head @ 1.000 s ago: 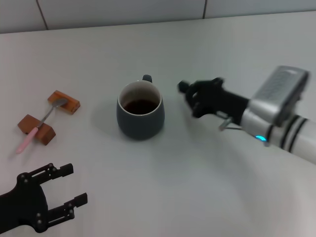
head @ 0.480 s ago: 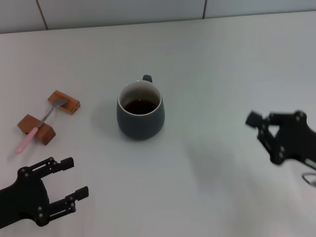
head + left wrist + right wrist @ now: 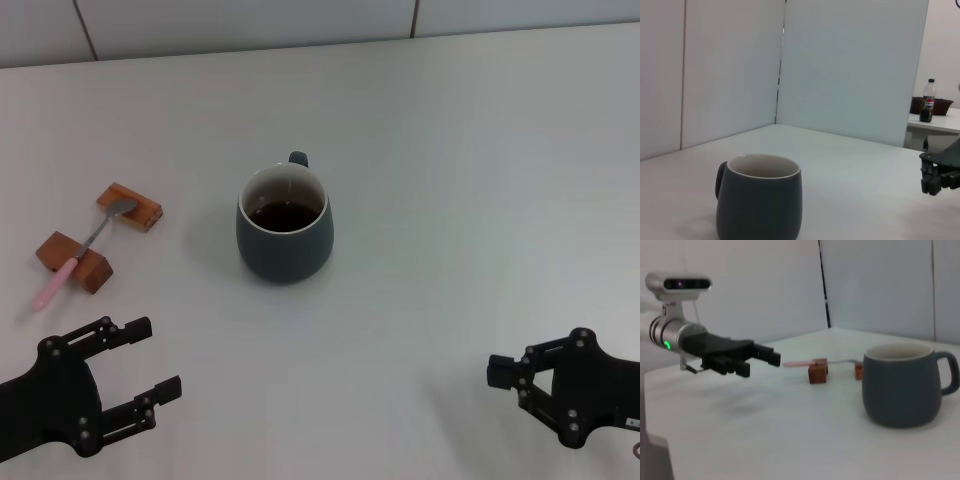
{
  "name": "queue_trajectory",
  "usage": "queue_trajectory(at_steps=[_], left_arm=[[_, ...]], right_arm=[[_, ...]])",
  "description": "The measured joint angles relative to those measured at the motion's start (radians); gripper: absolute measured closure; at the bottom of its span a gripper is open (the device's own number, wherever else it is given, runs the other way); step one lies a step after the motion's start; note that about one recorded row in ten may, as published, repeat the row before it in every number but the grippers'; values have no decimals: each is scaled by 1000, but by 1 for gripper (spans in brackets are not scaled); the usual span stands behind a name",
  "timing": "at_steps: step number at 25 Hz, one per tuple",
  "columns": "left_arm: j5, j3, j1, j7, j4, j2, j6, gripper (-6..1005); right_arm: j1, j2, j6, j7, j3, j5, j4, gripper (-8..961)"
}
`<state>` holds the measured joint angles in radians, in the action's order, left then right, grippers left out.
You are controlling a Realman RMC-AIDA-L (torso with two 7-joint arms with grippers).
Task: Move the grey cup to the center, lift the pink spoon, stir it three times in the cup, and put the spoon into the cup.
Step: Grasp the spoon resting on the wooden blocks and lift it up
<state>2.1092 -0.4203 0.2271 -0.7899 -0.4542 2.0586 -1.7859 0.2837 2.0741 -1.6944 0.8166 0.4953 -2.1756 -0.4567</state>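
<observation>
The grey cup [image 3: 285,228] stands upright mid-table with dark liquid inside, handle turned to the far side; it also shows in the left wrist view [image 3: 760,197] and the right wrist view [image 3: 902,387]. The pink spoon [image 3: 84,250] lies across two wooden blocks to the cup's left, and its pink handle shows in the right wrist view [image 3: 797,362]. My left gripper [image 3: 155,358] is open and empty near the front left edge, below the spoon; it also shows in the right wrist view [image 3: 762,357]. My right gripper [image 3: 512,388] is nearly shut and empty at the front right, far from the cup.
Two brown wooden blocks [image 3: 130,205] [image 3: 75,262] hold the spoon off the white table [image 3: 420,180]. A tiled wall runs along the table's far edge. A dark bottle [image 3: 926,102] stands on another table far behind.
My right arm has drawn back from beside the cup to the front right of the table. The cup, the spoon and my left gripper have stayed put.
</observation>
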Motion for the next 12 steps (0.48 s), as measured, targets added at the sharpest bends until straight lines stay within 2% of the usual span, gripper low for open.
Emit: queue_trajectory(at_steps=[3,7,12], left_arm=[[0,0,0,-1,0,0,-1,305],[0,0,-1,-3,0,0,-1,306],[0,0,-1,-5,0,-1,-1,307]], right_arm=[[-2,1,7,-1,1,-4,2,899],[-3,2,8,1,1,-5,4,846],[-6,5,18,1,1,-6,5,673]])
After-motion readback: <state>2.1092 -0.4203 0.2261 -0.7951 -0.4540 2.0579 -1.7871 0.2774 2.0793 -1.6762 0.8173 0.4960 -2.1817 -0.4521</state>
